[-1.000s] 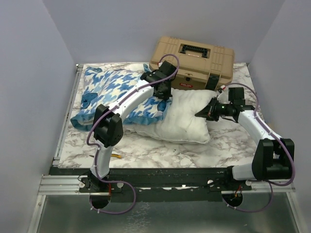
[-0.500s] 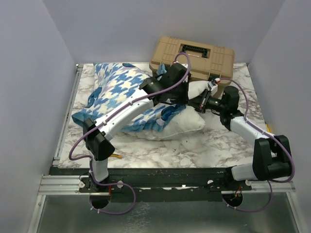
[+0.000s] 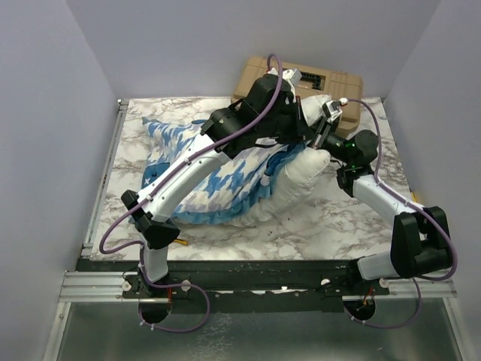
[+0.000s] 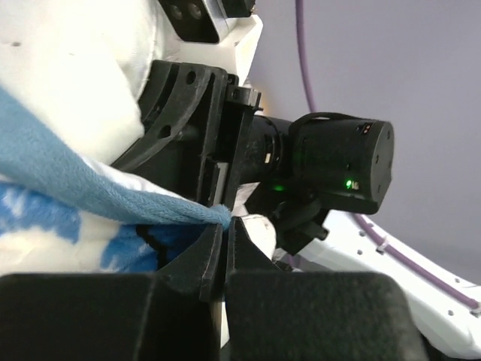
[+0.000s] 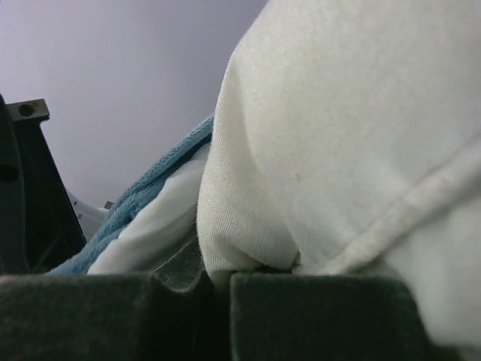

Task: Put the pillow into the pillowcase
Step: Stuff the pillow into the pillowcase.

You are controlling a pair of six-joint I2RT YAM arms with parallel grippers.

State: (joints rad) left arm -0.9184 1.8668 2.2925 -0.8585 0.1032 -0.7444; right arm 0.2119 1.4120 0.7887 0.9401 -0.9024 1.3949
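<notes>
The pillowcase (image 3: 218, 180), blue houndstooth with a blue frilled edge (image 4: 90, 188), is drawn up off the table over most of the white pillow (image 3: 304, 171). My left gripper (image 3: 303, 124) is raised near the back, shut on the case's frilled edge; in the left wrist view (image 4: 225, 222) the blue edge runs into the closed jaws. My right gripper (image 3: 325, 129) faces it closely and is shut on a fold of the pillow's (image 5: 338, 150) white fabric, seen at its jaws (image 5: 222, 274). The pillowcase's blue edge (image 5: 150, 199) lies just beside that fold. Only the pillow's right end shows.
A tan hard case (image 3: 342, 79) stands at the back behind both grippers, partly hidden by them. The marble table (image 3: 338, 218) is walled left, right and back. A small yellow item (image 3: 180, 242) lies near the left arm's base.
Both grippers have risen and moved toward the back, lifting the pillow's right end. The left gripper has pulled the pillowcase rightward over more of the pillow.
</notes>
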